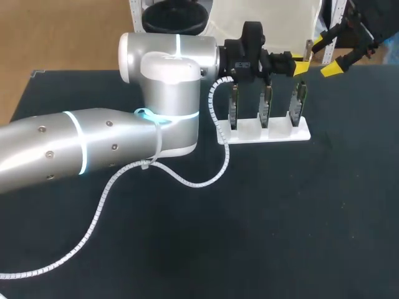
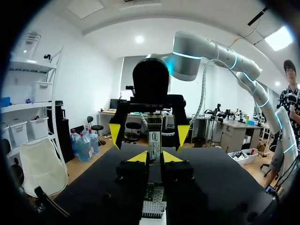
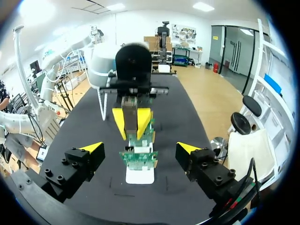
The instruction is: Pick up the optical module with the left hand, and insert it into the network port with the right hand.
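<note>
The black table (image 1: 280, 218) carried little. The silver left arm (image 1: 75, 149) came in low from its side and reached across past the middle. Its last link was turned level so that the wrist pointed toward the right side of the table. The right arm (image 2: 206, 49) arched in high from the far right corner and bent back down toward the left one.

Below the two wrists stood a white rack (image 1: 274, 132) with three green network cards (image 1: 266, 104) set upright in a row. I could not pick out the port itself on any of them.

The left gripper (image 2: 154, 157) sat just above the rack's right end, its yellow tips drawn in narrow and pressing from both sides on the optical module (image 2: 154, 138). The module stood between them, its long axis apparently upright and crosswise to the fingers. Its upper part with the label rose clear of the tips.

The right gripper (image 3: 139, 149) faced it head-on, fingers spread wide and holding nothing. From its own wrist view the module (image 3: 130, 112) lay straight ahead, roughly centred on the gap between the fingers and near, but not yet between them. The cards were lower and closer in.

So the coming move likely turned on that line. The right gripper would have to advance along its own axis until its tips bracketed the free part of the module. It would close across the narrow body, clear of the left tips.
</note>
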Action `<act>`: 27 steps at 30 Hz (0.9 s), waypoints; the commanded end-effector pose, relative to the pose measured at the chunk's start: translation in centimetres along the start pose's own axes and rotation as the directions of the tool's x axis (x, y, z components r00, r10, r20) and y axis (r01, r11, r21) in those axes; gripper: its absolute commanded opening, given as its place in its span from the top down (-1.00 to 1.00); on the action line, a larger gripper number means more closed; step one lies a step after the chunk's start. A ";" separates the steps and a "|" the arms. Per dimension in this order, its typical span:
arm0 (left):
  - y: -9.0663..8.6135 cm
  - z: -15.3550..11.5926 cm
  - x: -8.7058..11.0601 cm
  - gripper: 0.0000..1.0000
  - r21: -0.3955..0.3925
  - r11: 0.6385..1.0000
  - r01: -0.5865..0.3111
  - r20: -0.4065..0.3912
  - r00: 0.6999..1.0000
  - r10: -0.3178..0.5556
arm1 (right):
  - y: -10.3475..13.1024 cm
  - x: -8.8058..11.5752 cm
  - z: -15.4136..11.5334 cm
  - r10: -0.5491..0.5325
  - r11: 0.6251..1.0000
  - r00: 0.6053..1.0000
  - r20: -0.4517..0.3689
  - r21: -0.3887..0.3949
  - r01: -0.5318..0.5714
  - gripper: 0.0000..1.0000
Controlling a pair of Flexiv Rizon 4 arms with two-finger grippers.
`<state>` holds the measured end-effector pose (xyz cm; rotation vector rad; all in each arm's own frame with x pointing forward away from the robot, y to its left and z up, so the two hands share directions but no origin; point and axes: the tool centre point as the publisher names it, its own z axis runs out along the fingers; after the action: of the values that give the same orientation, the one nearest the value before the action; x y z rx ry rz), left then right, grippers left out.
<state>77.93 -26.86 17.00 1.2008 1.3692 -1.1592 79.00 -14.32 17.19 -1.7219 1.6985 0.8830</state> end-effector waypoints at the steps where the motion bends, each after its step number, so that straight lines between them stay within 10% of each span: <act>1: 0.1 0.0 0.0 1.00 0.001 1.000 -0.001 0.002 1.000 0.001 | 0.1 -0.8 -1.1 -0.022 1.000 0.999 0.024 0.004 0.022 -1.00; 27: 0.1 0.0 0.0 1.00 0.001 1.000 -0.001 0.002 1.000 0.001 | 1.0 -4.8 -0.3 -0.113 0.994 0.993 0.028 0.000 0.113 -1.00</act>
<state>77.93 -26.85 17.00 1.2010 1.3691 -1.1594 78.35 -11.68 21.27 -1.7854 1.5595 0.8556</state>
